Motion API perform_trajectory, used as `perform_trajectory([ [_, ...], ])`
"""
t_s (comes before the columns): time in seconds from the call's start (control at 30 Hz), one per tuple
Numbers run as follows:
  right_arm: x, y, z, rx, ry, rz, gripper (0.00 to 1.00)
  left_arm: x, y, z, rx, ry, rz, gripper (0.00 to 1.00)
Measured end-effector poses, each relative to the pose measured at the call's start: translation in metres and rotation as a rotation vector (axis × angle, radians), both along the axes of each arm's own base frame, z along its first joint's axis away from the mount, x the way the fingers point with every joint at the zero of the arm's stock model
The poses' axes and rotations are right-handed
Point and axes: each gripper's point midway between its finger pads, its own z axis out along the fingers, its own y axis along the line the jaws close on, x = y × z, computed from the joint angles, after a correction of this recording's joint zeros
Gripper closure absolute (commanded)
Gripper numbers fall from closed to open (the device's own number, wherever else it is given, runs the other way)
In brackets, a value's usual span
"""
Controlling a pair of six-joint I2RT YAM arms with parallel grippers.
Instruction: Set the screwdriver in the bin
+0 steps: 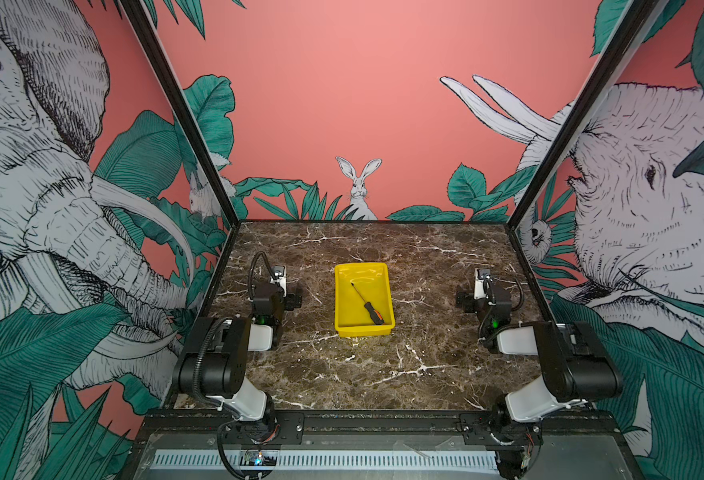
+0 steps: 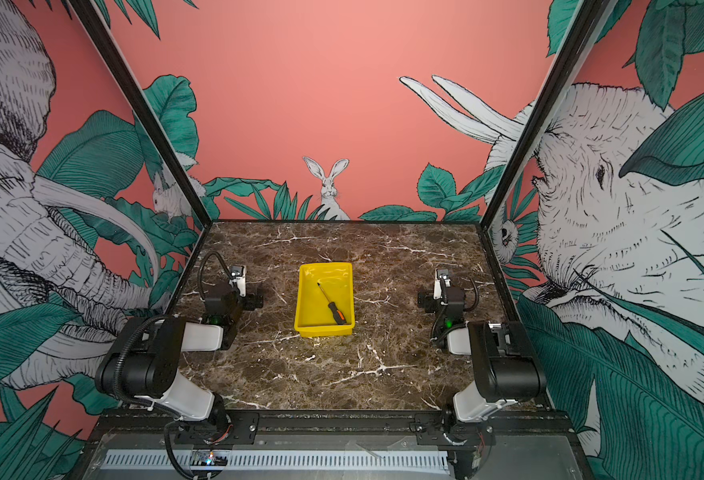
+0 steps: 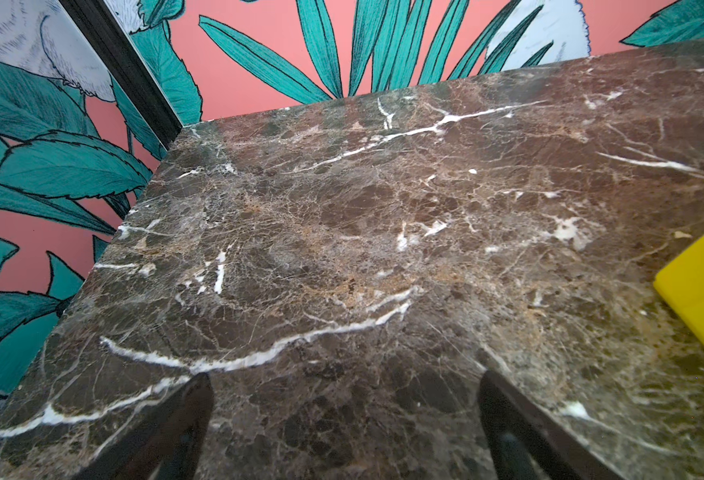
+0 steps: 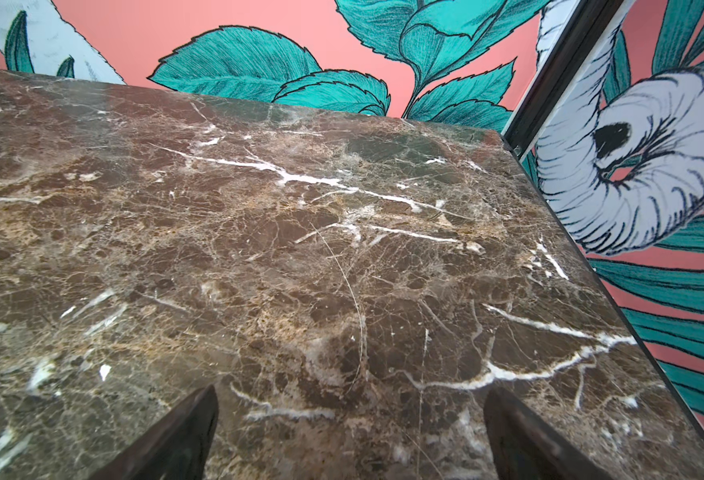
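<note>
The screwdriver (image 1: 366,303) (image 2: 328,300) lies slantwise inside the yellow bin (image 1: 363,331) (image 2: 325,331). Its orange-and-black handle is at the near right corner and its thin shaft points to the far left. The bin stands mid-table between the two arms. My left gripper (image 3: 344,382) is open over bare marble, well left of the bin, and a corner of the bin (image 3: 703,282) shows in the left wrist view. My right gripper (image 4: 350,392) is open too, over bare marble to the bin's right. Nothing sits between either pair of fingers.
The brown marble table (image 1: 383,374) is closed in by printed jungle walls at the back and on both sides, with black frame posts (image 1: 184,124) at the far corners. Both arms (image 1: 267,303) (image 1: 491,303) are folded low near the table's side edges.
</note>
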Motion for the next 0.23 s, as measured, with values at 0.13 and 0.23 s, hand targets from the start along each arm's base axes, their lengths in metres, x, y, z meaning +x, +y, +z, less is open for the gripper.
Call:
perform_trajectory([
  [0.13, 0.0, 0.0007, -0.0001, -0.001, 0.001, 0.005, 0.01, 0.0004, 0.0004, 0.0002, -0.002, 0.0, -0.001, 0.0],
  [0.23, 0.0, 0.0008, -0.0001, 0.0, 0.001, 0.005, 0.01, 0.0005, 0.0011, 0.0002, -0.005, 0.001, -0.003, 0.0],
])
